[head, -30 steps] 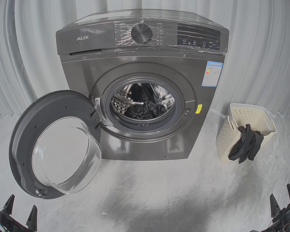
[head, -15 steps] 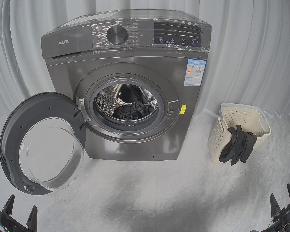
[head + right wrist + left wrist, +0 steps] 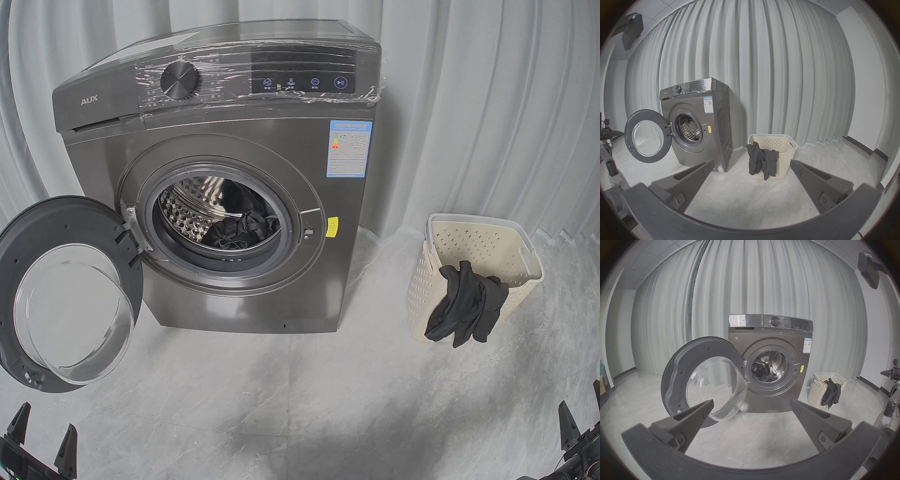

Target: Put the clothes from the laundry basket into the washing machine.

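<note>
Grey metal first: you have one front-loading washing machine [image 3: 219, 187], its round door [image 3: 62, 294] swung wide open, with one dark bundle of clothes [image 3: 240, 230] in the drum. One cream laundry basket [image 3: 519, 250] stands on the floor right of the machine, apart from it. One black garment [image 3: 465, 303] is draped over its front rim, long axis hanging down. One blue-and-white label [image 3: 349, 149] and one yellow sticker [image 3: 332, 226] are on the machine's front, their print too small to read. Your left claw [image 3: 750, 402] and right claw [image 3: 751, 162] both have their fingers spread apart, holding nothing.
</note>
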Tool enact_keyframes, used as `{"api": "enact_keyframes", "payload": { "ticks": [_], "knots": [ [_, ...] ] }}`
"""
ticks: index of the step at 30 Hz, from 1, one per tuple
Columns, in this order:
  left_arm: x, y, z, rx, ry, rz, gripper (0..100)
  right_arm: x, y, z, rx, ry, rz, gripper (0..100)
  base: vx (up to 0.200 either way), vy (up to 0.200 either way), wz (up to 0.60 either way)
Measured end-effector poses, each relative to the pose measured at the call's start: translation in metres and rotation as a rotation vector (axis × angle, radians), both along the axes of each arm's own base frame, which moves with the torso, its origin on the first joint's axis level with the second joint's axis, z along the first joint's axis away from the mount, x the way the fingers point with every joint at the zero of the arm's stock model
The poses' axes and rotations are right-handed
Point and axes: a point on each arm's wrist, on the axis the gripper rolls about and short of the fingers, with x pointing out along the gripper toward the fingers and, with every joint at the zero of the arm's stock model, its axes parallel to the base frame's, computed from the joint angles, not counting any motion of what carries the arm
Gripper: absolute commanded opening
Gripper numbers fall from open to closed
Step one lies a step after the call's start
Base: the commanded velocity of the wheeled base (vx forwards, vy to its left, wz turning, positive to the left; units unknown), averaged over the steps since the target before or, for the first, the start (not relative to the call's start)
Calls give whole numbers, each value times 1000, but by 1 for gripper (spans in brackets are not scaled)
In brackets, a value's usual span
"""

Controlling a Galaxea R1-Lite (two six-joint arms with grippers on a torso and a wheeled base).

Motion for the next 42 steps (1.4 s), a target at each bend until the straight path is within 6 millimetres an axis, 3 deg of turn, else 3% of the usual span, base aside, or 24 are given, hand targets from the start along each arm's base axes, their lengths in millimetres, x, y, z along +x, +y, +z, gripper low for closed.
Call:
{"api": "enact_keyframes", "payload": {
  "ticks": [42],
  "knots": [
    [0,0,0,-2,1,9,100,0,0,0,0,1,1,100,0,-195,0]
  ]
}}
